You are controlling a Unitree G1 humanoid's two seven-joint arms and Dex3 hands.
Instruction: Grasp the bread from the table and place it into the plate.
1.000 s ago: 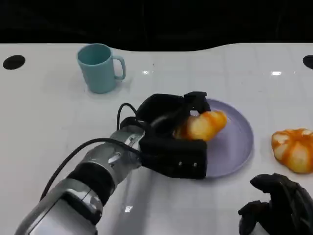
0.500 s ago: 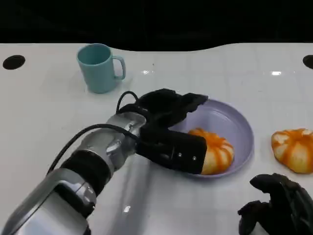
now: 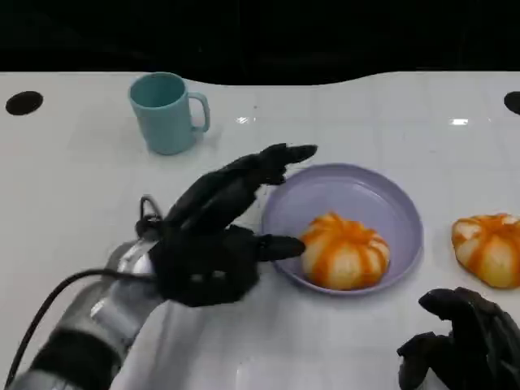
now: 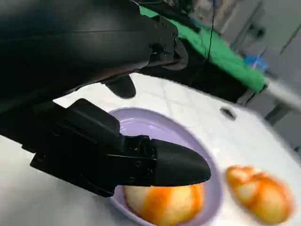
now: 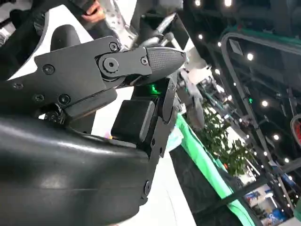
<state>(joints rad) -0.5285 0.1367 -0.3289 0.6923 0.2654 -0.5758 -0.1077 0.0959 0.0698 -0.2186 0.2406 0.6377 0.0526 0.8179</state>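
— Since a moment ago we've let the bread (image 3: 344,251) go into the purple plate (image 3: 404,213) and drawn our left hand (image 3: 218,244) off it.

— Yes, fingers spread, empty, just beside the plate. Right hand (image 3: 457,341) curled near the plate, holding nothing.

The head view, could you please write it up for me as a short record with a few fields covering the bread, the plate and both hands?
bread in plate: one orange-striped bun lies inside the purple plate, toward its near rim
second bread: another bun sits on the white table, right of the plate, apart from it
left hand: left hand holds nothing, fingers apart, beside the plate's left rim
right hand: right hand at the lower right, fingers curled, nothing seen in it
mug: teal mug upright at the far left
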